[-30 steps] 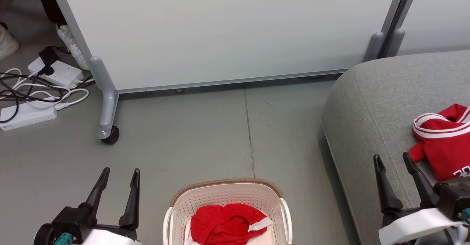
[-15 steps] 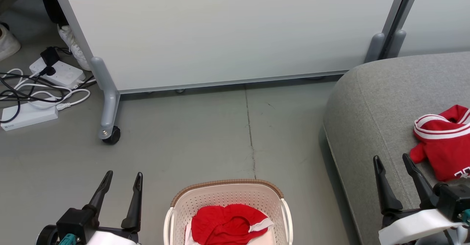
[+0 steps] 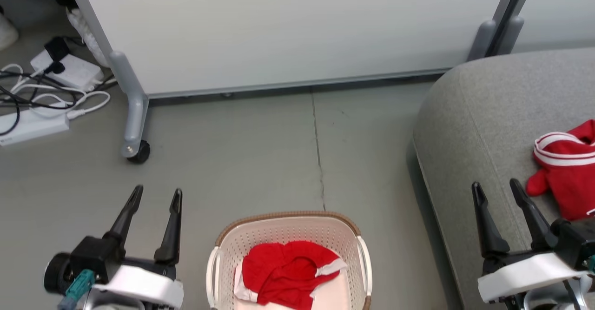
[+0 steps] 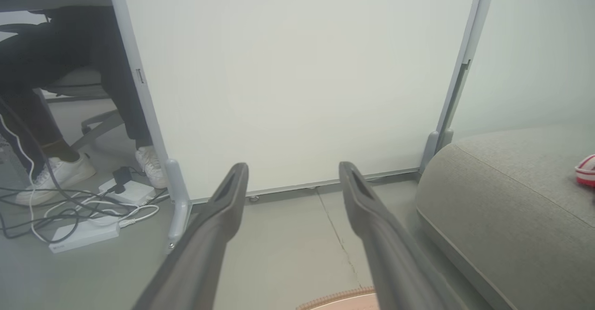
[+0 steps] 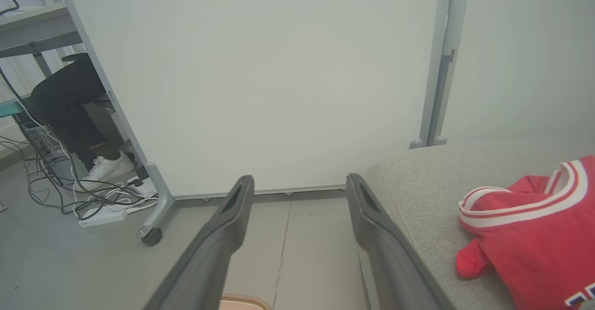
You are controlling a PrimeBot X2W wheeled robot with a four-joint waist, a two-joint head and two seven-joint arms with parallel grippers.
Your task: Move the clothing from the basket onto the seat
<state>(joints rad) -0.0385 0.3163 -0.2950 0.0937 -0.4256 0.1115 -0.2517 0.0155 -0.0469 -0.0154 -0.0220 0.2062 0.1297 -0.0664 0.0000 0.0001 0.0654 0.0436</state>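
Observation:
A crumpled red garment with white trim (image 3: 286, 273) lies in the cream perforated basket (image 3: 223, 249) on the floor, bottom centre of the head view. Another red jersey with white stripes (image 3: 569, 175) (image 5: 534, 235) rests on the grey seat (image 3: 483, 115) (image 5: 418, 180) at the right. My left gripper (image 3: 155, 196) hangs open over the floor left of the basket, nothing between its fingers. Just left of the jersey on the seat, above the cushion's near edge, my right gripper (image 3: 497, 187) also stands open and empty. A sliver of the basket rim (image 4: 339, 298) shows in the left wrist view.
A white partition panel (image 3: 288, 31) on grey castor legs (image 3: 132, 147) stands behind the basket. Power strips and tangled cables (image 3: 42, 101) lie on the floor at the far left. A seated person's legs and white shoes (image 4: 60, 170) are behind the panel.
The head camera has tilted down, so the whole scene sits higher and more of the basket shows. Both grippers stay open; the left one appears slightly higher in view.

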